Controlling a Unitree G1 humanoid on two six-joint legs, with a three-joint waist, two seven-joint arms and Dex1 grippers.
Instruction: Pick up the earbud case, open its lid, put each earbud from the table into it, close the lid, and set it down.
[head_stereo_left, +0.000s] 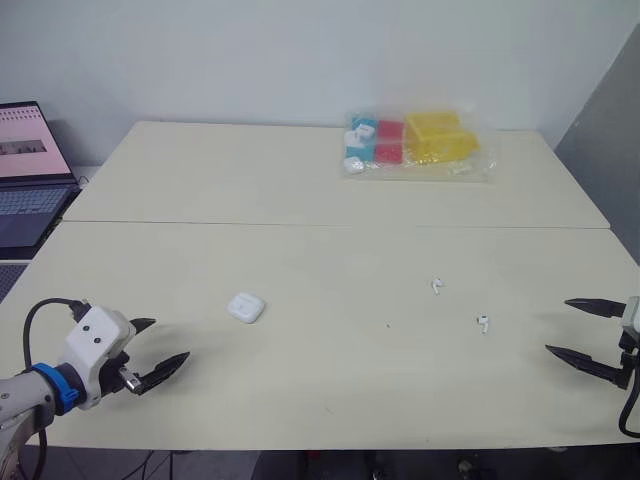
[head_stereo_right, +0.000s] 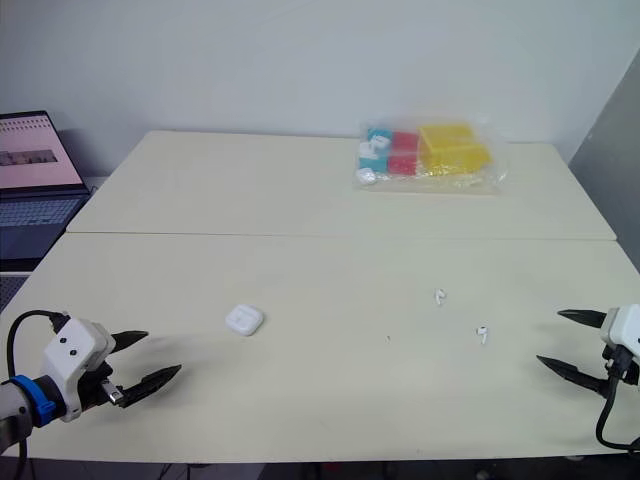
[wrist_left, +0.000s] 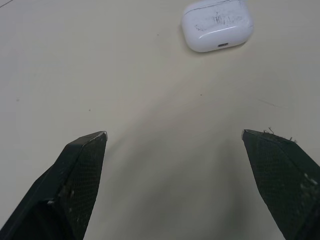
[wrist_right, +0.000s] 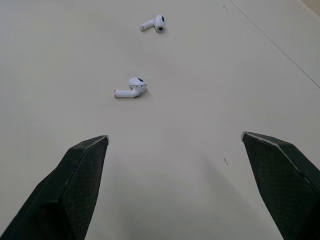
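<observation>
A white earbud case (head_stereo_left: 245, 307) lies shut on the cream table, left of centre; the left wrist view shows the case (wrist_left: 217, 25) ahead of the fingers. My left gripper (head_stereo_left: 160, 352) hovers open near the front left edge, short of the case. Two white earbuds lie apart on the right: one earbud (head_stereo_left: 437, 286) farther back, the other earbud (head_stereo_left: 483, 323) nearer. In the right wrist view the near earbud (wrist_right: 131, 88) and the far earbud (wrist_right: 154, 23) both lie ahead. My right gripper (head_stereo_left: 572, 328) is open at the right edge, nothing between its fingers.
A clear plastic bag (head_stereo_left: 418, 145) holding yellow, red and blue boxes sits at the back of the table. An open laptop (head_stereo_left: 28, 170) stands on a side surface at far left. A seam (head_stereo_left: 330, 226) runs across the table between two tabletops.
</observation>
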